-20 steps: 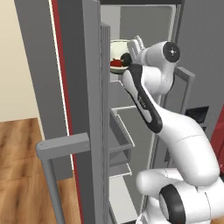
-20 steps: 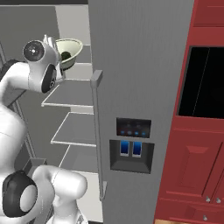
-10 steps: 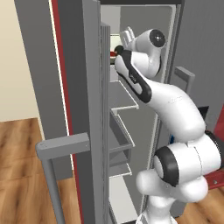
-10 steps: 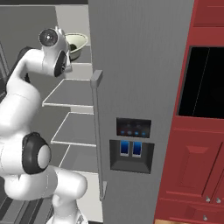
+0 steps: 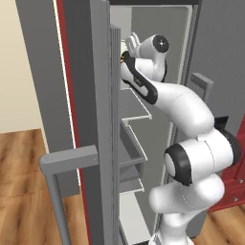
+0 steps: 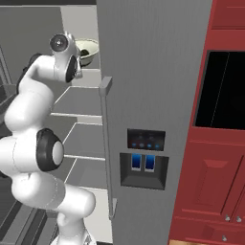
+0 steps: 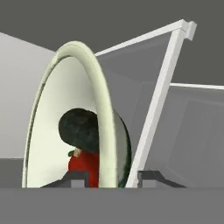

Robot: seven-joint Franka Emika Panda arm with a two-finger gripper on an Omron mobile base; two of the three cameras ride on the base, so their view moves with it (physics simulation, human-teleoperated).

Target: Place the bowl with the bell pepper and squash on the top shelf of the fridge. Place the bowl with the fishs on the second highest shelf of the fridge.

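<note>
The bowl with the bell pepper and squash point(image 6: 89, 50) rests on the top shelf point(image 6: 88, 76) inside the open fridge point(image 6: 148, 72). In the hand view the off-white bowl point(image 7: 52, 131) appears rolled on its side, with the dark squash point(image 7: 78, 129) above the red bell pepper point(image 7: 85, 166). My gripper point(image 7: 113, 177) is open. Its fingertips point(image 7: 78, 178) stand either side of the green-lined rim, with a small gap on each side. In the left base view the arm point(image 5: 162, 95) reaches into the fridge's top. The second highest shelf point(image 6: 76, 103) lies below. The bowl with the fishs is out of view.
The open left fridge door point(image 5: 86, 95), with its inner racks and bar handle point(image 5: 67, 160), stands close to the left of the arm. The shut right door carries a dispenser panel point(image 6: 146, 158). Red cabinets with a black oven window point(image 6: 225, 86) are to the right.
The arm has stretched deeper into the fridge's top and carried the bowl further back onto the top shelf. The fingers, shut on the rim before, have parted.
</note>
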